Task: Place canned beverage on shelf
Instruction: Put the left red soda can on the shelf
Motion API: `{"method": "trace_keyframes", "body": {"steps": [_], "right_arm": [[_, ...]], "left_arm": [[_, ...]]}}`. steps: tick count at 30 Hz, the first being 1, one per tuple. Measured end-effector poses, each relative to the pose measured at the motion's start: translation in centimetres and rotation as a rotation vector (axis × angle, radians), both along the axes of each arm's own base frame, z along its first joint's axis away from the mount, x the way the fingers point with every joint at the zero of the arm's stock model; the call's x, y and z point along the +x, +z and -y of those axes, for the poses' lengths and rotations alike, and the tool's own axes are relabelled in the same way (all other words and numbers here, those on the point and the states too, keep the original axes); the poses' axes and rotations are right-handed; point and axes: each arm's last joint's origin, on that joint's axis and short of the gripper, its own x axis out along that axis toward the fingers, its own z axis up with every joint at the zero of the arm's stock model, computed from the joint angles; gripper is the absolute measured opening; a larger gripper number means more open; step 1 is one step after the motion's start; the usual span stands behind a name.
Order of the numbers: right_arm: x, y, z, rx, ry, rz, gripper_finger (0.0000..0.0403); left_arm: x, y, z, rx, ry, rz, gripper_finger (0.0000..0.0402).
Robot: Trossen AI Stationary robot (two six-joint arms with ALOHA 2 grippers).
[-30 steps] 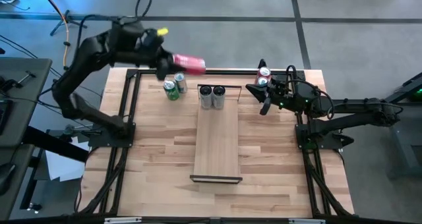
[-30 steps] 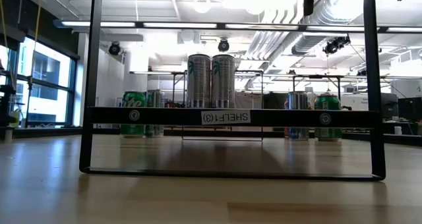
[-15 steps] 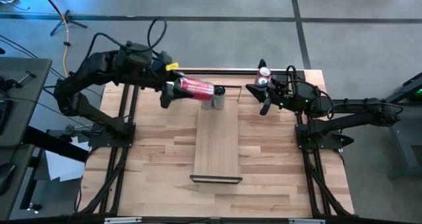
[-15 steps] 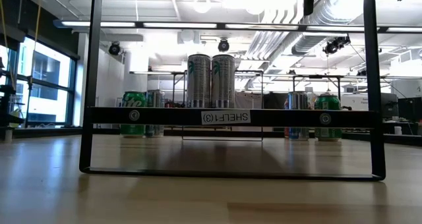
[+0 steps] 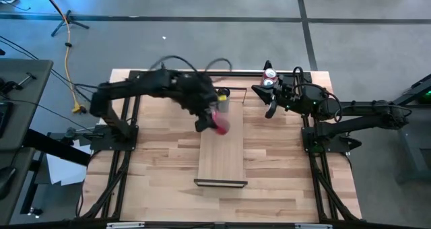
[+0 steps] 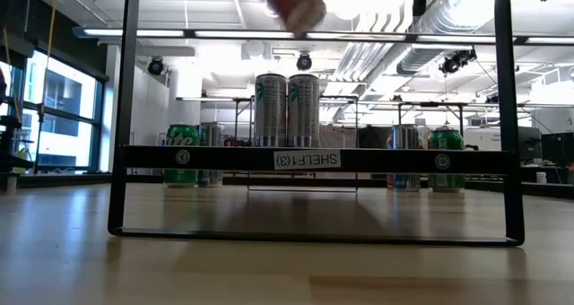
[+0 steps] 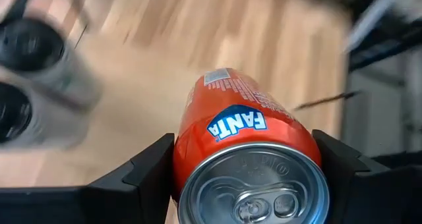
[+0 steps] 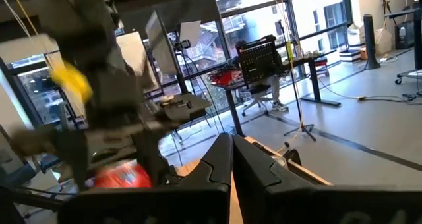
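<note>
The left fingers (image 7: pixel 158 168) are clamping the can (image 7: pixel 247 155) between them, above the shelf (image 5: pixel 222 151); the right fingers (image 8: pixel 231 168) are resting together.

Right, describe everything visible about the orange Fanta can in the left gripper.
The orange metal Fanta can is a cylinder with a silver lid and an unopened pull tab, a blue-and-white logo and small print on its side. The left gripper holds it across the body, a dark finger on each side. In the high view the can hangs tilted in the air above the far half of the long pale wooden shelf board, close to two grey cans standing there. It touches nothing but the gripper.
</note>
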Motion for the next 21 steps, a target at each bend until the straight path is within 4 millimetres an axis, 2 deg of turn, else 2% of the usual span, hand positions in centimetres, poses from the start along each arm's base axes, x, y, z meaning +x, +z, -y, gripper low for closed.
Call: {"method": "trace_keyframes", "body": {"steps": [5,11,17,21], "right_arm": [[0.0,-0.2,0.0,0.002,-0.003,-0.022,0.0],[0.0,-0.4,0.1,0.006,-0.032,-0.04,0.0],[0.0,-0.5,0.1,0.008,-0.035,-0.056,0.0],[0.0,-0.6,0.1,0.009,-0.051,-0.058,0.0]], "left_arm": [[1.9,-4.3,0.3,0.086,-0.049,-0.248,0.0234],[4.2,-7.8,1.3,0.107,-0.121,-0.358,0.0234],[5.6,-10.8,2.6,0.185,-0.171,-0.454,0.0234],[6.2,-11.9,3.5,0.229,-0.193,-0.477,0.0234]]}}
